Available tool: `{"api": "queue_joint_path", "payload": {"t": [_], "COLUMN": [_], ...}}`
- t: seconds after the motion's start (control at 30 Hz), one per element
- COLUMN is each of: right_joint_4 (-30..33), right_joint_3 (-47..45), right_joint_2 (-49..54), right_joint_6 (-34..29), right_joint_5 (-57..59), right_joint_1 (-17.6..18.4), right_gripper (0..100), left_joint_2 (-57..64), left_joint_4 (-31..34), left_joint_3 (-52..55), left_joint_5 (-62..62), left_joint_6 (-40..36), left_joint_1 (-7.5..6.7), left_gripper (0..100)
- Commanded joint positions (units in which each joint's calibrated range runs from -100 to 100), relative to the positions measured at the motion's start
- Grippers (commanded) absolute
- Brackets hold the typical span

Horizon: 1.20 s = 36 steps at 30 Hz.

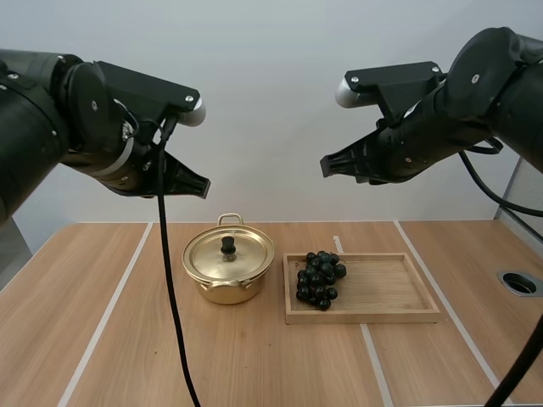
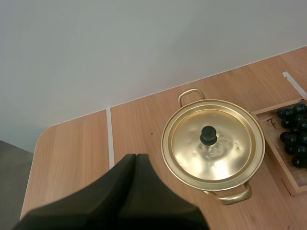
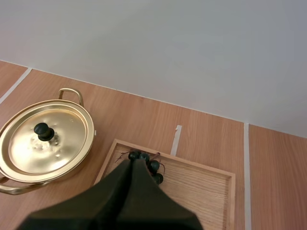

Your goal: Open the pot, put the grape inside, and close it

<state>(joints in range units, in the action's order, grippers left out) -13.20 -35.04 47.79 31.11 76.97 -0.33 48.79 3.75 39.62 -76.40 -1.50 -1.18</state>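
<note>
Hanging clear of pot [image 1: 225, 291] and grapes [image 1: 319, 278], left jaws and right jaws lie closed, empty.

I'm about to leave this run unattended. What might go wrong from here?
The small black knob on the gold lid is a narrow target: the shut left gripper may slip if off-centre. The dark grape bunch lies at the wooden tray's end nearest the gold pot, so the right gripper may catch the rim or bump the pot.
</note>
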Motion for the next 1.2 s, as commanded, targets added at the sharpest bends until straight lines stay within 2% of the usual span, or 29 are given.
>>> {"api": "queue_joint_path", "payload": {"t": [0.0, 0.27, 0.6, 0.67, 0.83, 0.9, 0.97, 1.0, 1.07, 1.13, 1.17], "right_joint_4": [1.49, 8.02, 8.02, 7.76, 4.34, 2.75, 2.14, 1.97, 1.97, 1.97, 1.97], "right_joint_3": [0.57, 0.57, 0.57, 0.57, 0.57, 0.57, 0.57, 0.57, 0.57, 0.57, 0.57], "right_joint_2": [0.47, 0.47, 0.47, 0.47, 0.19, -0.27, -0.91, -1.09, -1.89, -3.16, -3.86], "right_joint_6": [0.60, 0.60, 0.60, 0.60, 2.74, 3.98, 5.29, 5.94, 6.16, 6.16, 5.87], "right_joint_5": [-0.48, -0.44, -0.44, -0.44, -0.44, -0.44, -0.44, -0.62, -1.22, -1.26, -1.09], "right_joint_1": [-0.16, -0.16, -0.16, -0.16, -0.16, -0.16, -0.16, -0.16, -0.16, -0.16, -0.16], "right_gripper": [0, 0, 0, 0, 0, 22, 52, 69, 96, 100, 100], "left_joint_2": [-0.05, -0.05, -0.05, -0.55, -4.68, -6.86, -9.01, -10.15, -11.98, -13.85, -14.78], "left_joint_4": [0.82, 10.20, 10.52, 8.02, -6.60, -11.03, -12.37, -12.40, -12.40, -12.51, -12.51], "left_joint_3": [-0.63, -0.63, -0.50, -0.50, -0.50, -0.50, -0.50, -0.50, -0.50, -0.50, -0.50], "left_joint_5": [3.21, 13.29, 21.08, 21.81, 18.15, 17.08, 16.99, 16.99, 16.73, 16.73, 16.56], "left_joint_6": [0.15, 0.15, 0.15, 1.13, 20.04, 24.32, 25.89, 26.24, 27.04, 27.37, 27.95], "left_joint_1": [0.03, 0.03, 0.03, -0.04, -0.11, -0.11, -0.11, -0.11, -0.11, -0.11, -0.19], "left_gripper": [0, 0, 0, 0, 2, 10, 24, 34, 59, 84, 92]}}
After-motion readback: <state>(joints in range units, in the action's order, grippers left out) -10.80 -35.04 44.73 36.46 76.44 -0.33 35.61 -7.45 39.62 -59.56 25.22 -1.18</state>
